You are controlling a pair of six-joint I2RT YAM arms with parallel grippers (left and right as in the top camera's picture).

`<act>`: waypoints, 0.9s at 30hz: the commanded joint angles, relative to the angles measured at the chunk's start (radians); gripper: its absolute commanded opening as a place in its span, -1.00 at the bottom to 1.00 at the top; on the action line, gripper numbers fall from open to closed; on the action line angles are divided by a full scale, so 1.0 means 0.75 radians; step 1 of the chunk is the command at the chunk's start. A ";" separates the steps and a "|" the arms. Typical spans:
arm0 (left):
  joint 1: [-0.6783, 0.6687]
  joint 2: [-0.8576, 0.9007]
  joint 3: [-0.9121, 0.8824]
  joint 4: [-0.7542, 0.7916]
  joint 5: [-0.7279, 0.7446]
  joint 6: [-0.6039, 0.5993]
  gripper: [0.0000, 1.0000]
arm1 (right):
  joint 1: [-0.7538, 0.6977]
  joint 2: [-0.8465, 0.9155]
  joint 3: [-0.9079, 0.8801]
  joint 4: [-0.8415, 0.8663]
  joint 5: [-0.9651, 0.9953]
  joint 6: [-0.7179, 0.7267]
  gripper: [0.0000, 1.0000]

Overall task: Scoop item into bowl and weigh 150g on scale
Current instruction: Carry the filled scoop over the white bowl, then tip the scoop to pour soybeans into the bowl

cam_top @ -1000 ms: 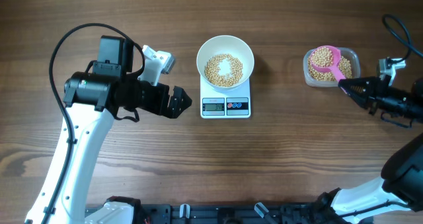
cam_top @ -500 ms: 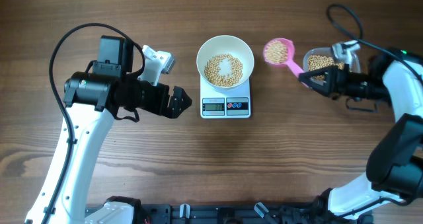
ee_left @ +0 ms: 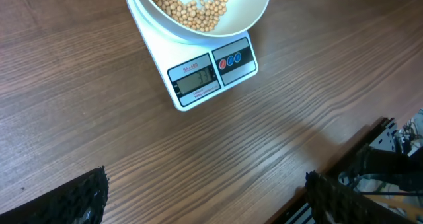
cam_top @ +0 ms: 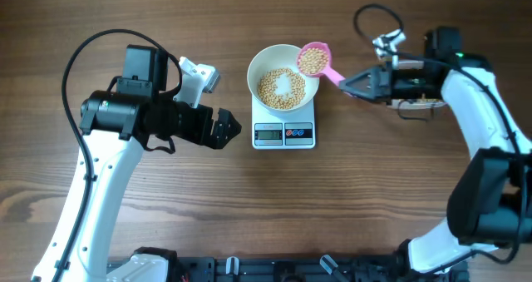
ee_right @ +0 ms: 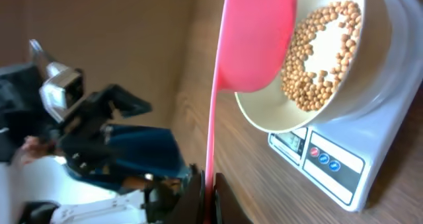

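White scale (ee_left: 198,85), red label (ee_left: 190,67) (perhaps SF-400), bowl (ee_left: 252,12) of beans (ee_left: 192,2) atop

Overhead view: illumination is bright, even and diffuse, coming from above. My arms cast only short, soft shadows on the table (cam_top: 374,190), and the wood reads in a flat, even tone. The white bowl (cam_top: 264,64) is bright yet keeps its rim detail.

Left wrist view: the scale (ee_left: 195,78) display is sharp. The fingers of my left gripper (ee_left: 205,196) sit dark and underexposed in the lower corners.

Right wrist view: the picture is tilted and warmer. The pink scoop (ee_right: 254,39), close to my lens, is soft and featureless, and the background at left is blurred.
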 commanded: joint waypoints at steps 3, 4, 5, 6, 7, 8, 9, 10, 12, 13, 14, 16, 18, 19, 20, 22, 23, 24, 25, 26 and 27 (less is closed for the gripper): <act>-0.006 -0.023 0.006 0.000 0.026 0.027 1.00 | 0.163 -0.154 0.030 0.189 0.396 0.334 -0.91; -0.006 -0.023 0.006 0.000 0.026 0.027 1.00 | 0.196 -0.154 0.030 0.199 0.448 0.339 -0.91; -0.006 -0.023 0.006 0.000 0.026 0.027 1.00 | 0.221 -0.154 0.030 0.205 0.482 0.339 -0.91; -0.006 -0.023 0.006 0.000 0.026 0.027 1.00 | 0.268 -0.153 0.030 0.210 0.558 0.336 -0.91; -0.006 -0.023 0.006 0.000 0.026 0.027 1.00 | 0.306 -0.153 0.030 0.211 0.636 0.321 -0.91; -0.006 -0.023 0.006 0.000 0.026 0.027 1.00 | 0.337 -0.153 0.030 0.211 0.692 0.305 -0.91; -0.006 -0.023 0.006 0.000 0.026 0.027 1.00 | 0.383 -0.154 0.030 0.211 0.787 0.297 -0.91; -0.006 -0.023 0.006 0.000 0.026 0.027 1.00 | 0.417 -0.154 0.030 0.210 0.855 0.289 -0.91; -0.006 -0.023 0.006 0.000 0.026 0.027 1.00 | 0.466 -0.154 0.030 0.210 0.960 0.269 -0.91; -0.006 -0.023 0.006 0.000 0.026 0.027 1.00 | 0.495 -0.156 0.030 0.211 1.029 0.267 -0.91; -0.006 -0.023 0.006 0.000 0.026 0.027 1.00 | 0.515 -0.157 0.030 0.212 1.074 0.254 -0.91; -0.006 -0.023 0.006 0.000 0.026 0.027 1.00 | 0.549 -0.159 0.030 0.220 1.148 0.211 -0.91; -0.006 -0.023 0.006 0.000 0.026 0.027 1.00 | 0.582 -0.164 0.031 0.230 1.237 0.197 -0.92; -0.006 -0.023 0.006 0.000 0.026 0.027 1.00 | 0.597 -0.168 0.031 0.234 1.279 0.190 -0.91; -0.006 -0.023 0.006 0.000 0.026 0.027 1.00 | 0.610 -0.174 0.031 0.235 1.319 0.173 -0.92; -0.006 -0.023 0.006 0.000 0.026 0.027 1.00 | 0.634 -0.187 0.031 0.239 1.389 0.157 -0.91; -0.006 -0.023 0.006 0.000 0.026 0.027 1.00 | 0.651 -0.195 0.031 0.245 1.427 0.129 -0.92; -0.006 -0.023 0.006 0.000 0.026 0.027 1.00 | 0.665 -0.202 0.031 0.252 1.452 0.107 -0.91; -0.006 -0.023 0.006 0.000 0.026 0.027 1.00 | 0.680 -0.210 0.031 0.262 1.467 0.080 -0.91; -0.006 -0.023 0.006 0.000 0.026 0.027 1.00 | 0.696 -0.219 0.031 0.275 1.493 0.055 -0.91; -0.006 -0.023 0.006 0.000 0.026 0.027 1.00 | 0.709 -0.225 0.031 0.285 1.522 0.046 -0.91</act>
